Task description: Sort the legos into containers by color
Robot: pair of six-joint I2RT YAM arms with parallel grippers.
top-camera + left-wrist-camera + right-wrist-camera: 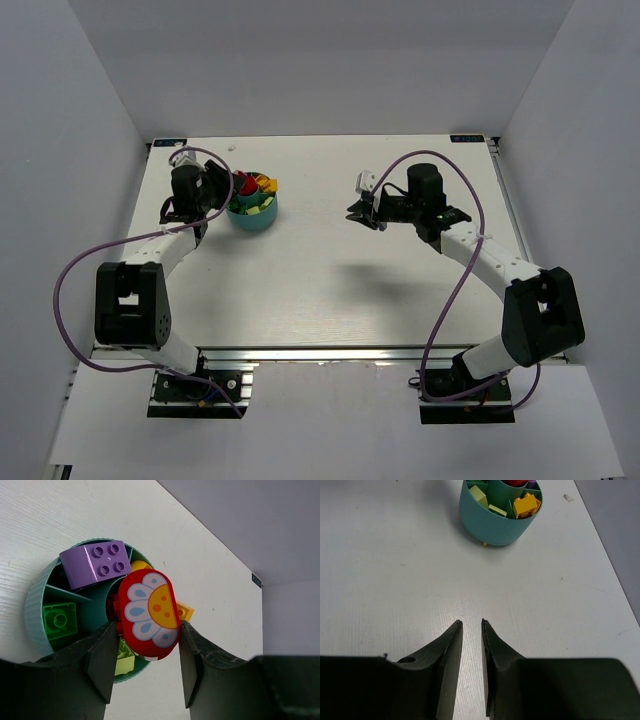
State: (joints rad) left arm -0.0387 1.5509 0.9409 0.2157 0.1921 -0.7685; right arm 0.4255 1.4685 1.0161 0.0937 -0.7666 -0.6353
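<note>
Holding red flower-print oval brick (pixel 150 612) | left gripper (pixel 148 630) clamped on it, over teal cup (pixel 34 611) | judgement: centre above cup's red-brick compartment (pixel 113 612), lower before releasing | right gripper (pixel 471 625) well right of cup, jaws slightly apart, empty

- White matte table (pixel 330 290) with a faint linear grain.
- Plain pale grey walls (pixel 320 60) stand along its far, left and right edges.
- Aluminium rail (pixel 340 355) runs along the near edge.
- Light is even, shadows soft.
</note>
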